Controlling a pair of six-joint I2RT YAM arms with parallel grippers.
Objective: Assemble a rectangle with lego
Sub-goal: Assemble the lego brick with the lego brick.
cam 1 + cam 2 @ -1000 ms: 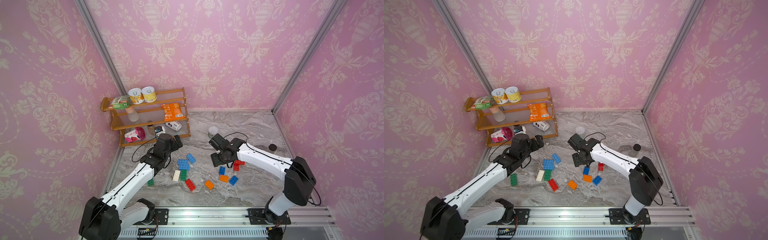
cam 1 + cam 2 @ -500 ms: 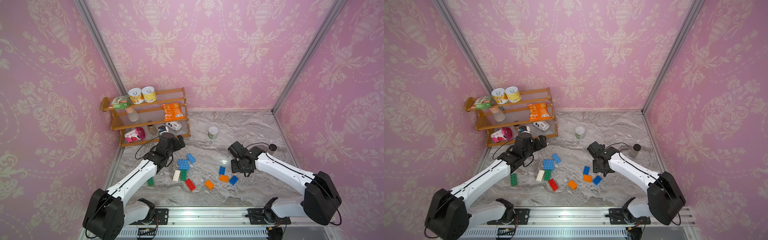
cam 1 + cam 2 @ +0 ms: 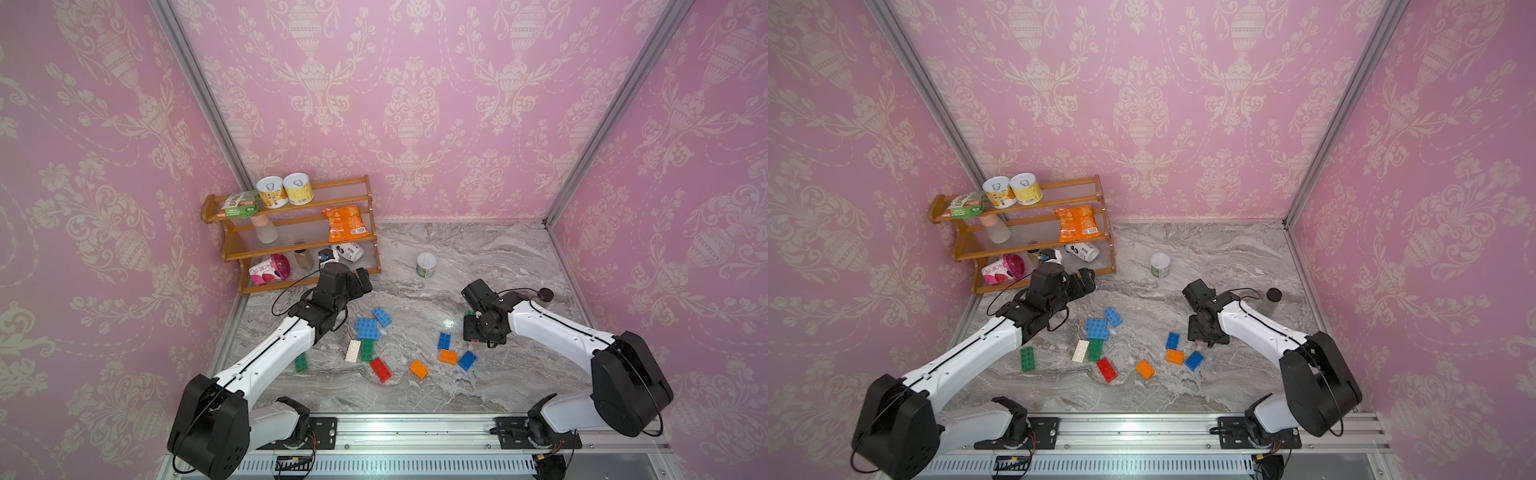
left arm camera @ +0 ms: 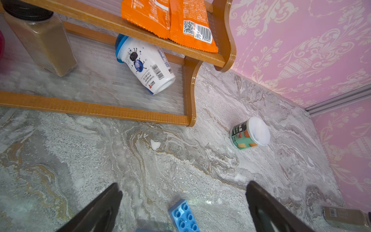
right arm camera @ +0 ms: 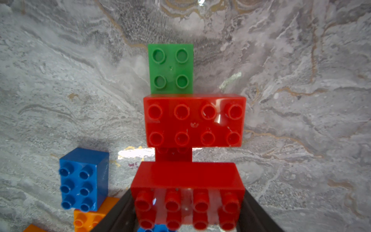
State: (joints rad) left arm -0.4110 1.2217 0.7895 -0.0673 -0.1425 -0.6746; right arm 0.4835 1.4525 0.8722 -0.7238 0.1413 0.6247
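Note:
Loose lego lies on the marble in both top views: blue bricks, a white one, green ones, a red one and orange ones. My right gripper is shut on a red 2x4 brick. It hangs over another red 2x4 brick that abuts a green 2x2 brick. A blue brick stands beside them. My left gripper is open near the shelf foot, with a blue brick lying below, between its fingers.
A wooden shelf at the back left holds tins, snack packets and bottles. A small lidded cup stands on the marble behind the bricks. A dark-capped jar lies behind the right arm. Pink walls close in three sides.
My right arm has swung from the middle to the right with the red brick, and now hangs over the red and green bricks. The left arm has barely shifted.

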